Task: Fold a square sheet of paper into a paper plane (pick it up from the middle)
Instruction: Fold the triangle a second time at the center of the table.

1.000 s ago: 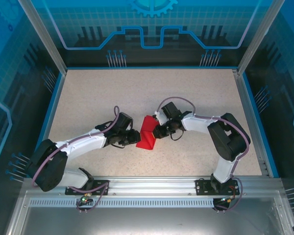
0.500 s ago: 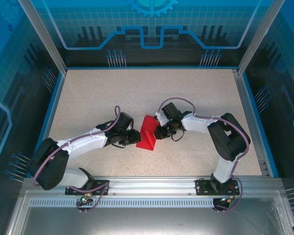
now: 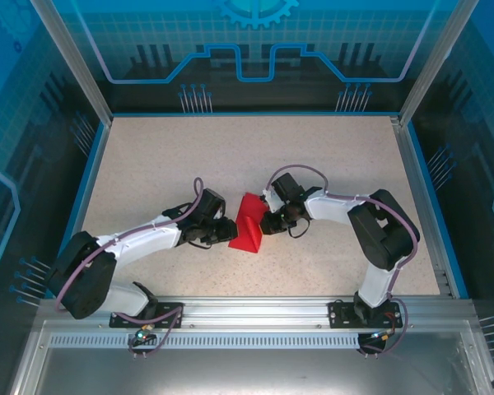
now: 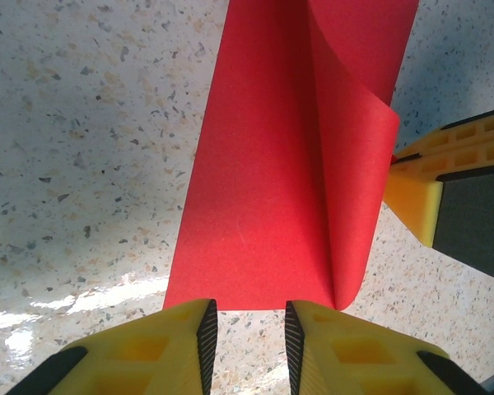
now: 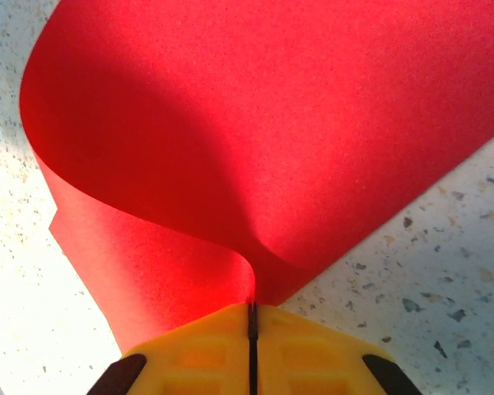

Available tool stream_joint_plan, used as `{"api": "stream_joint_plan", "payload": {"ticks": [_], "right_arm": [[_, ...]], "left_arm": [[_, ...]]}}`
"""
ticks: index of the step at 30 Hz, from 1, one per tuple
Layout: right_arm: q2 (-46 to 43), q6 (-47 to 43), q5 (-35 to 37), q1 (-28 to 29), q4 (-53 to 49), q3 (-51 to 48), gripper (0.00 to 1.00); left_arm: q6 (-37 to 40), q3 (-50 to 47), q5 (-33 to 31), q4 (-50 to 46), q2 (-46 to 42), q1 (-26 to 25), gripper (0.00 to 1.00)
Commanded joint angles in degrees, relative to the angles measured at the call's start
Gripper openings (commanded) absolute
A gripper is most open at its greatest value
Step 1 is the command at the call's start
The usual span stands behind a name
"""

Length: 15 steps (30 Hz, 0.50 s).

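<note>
1 square sheet of paper [image 3: 249, 224], bright red, partly folded, lies approx mid-worktop [image 3: 189, 156], btwn the 2 hands.

The right hand [image 3: 266, 222] sits at the sheet's right edge. It is fully closed, w/ the paper's edge pinched in the seam btwn its yellow fingers [image 5: 313, 346]. In the right wrist view the sheet [image 5: 255, 132] curls up off the worktop into that pinch: one layer is lifted and bowed, another lies flat beneath it.

The left hand [image 3: 229, 234] is at the sheet's left edge. Its jaws stand a narrow gap apart, and speckled worktop shows thru the gap, so nothing is gripped. In the left wrist view the left hand [image 4: 247, 329] has its fingertips right at the sheet's near edge; can't tell if they touch it. Same view: the sheet [image 4: 263, 164] lies mostly flat, w/ its right-side flap raised and rolled over. The right hand [image 4: 445, 206] is against that flap's edge.

Count: 1 sheet, 2 hands, 2 arms. No finished plane shape, just the sheet w/ one fold.
</note>
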Motion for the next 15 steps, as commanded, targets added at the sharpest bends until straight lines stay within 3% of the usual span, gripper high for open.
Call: {"api": "stream_joint_plan", "payload": {"ticks": [1, 15], "right_arm": [[1.43, 0.75, 0.16, -0.74, -0.93, 1.84, 0.09], [1.7, 2.02, 1.43, -0.73, -1.85, 1.66, 0.08]], "left_arm": [[-1.2, 2.11, -0.55, 0.28, 0.95, -0.47, 0.32], [-5.35, 4.03, 4.06, 6.82, 2.8, -0.53, 0.31]]}}
